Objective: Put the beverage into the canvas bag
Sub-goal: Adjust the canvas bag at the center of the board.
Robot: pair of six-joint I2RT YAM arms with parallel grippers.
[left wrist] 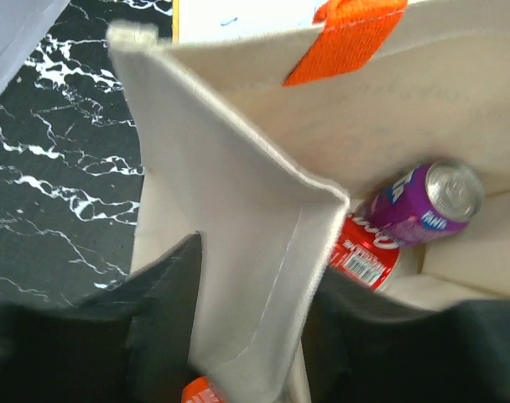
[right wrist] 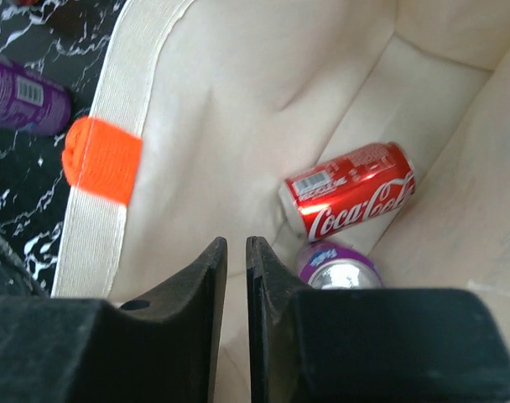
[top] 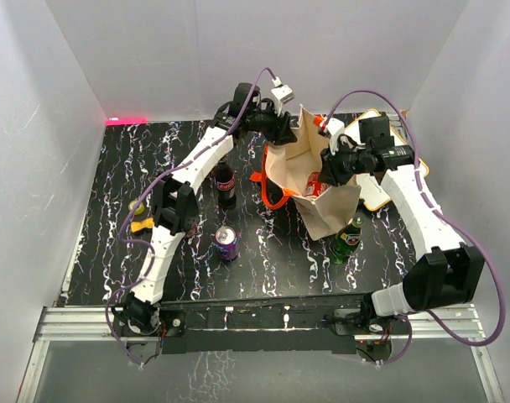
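The canvas bag (top: 299, 159) stands on the black marbled surface (top: 104, 185), right of centre, with its mouth open to the top camera. The left end effector (top: 282, 126) is at the bag's far rim. In its wrist view, the dark fingers (left wrist: 158, 323) are still apart, closing on either side of a fold of canvas. The fingers' lower parts run off the frame, blurred.

The right end effector (right wrist: 236, 248) hangs over the bag's mouth, its jaws drawn nearly together with only a thin slit between them and nothing held. Below it, on the bag's floor, lies a red cola can (right wrist: 349, 200) on its side. A purple Fanta can (right wrist: 339, 267) touches it and is partly covered by the right finger (the left wrist view shows its silver top and label more fully). One orange handle (right wrist: 100, 159) loops over the rim, out of focus.

Other drinks stand outside the bag:
- A dark cola bottle (top: 225, 180) stands just beside the left arm.
- A loose purple can (top: 227, 243) stands nearer the bases.
- A green bottle (top: 347, 239) stands against the bag's near side, its lower part hard to make out.

A pale flat thing (top: 375, 195) with an orange edge lies mostly hidden under the right arm, and I cannot tell what it is.
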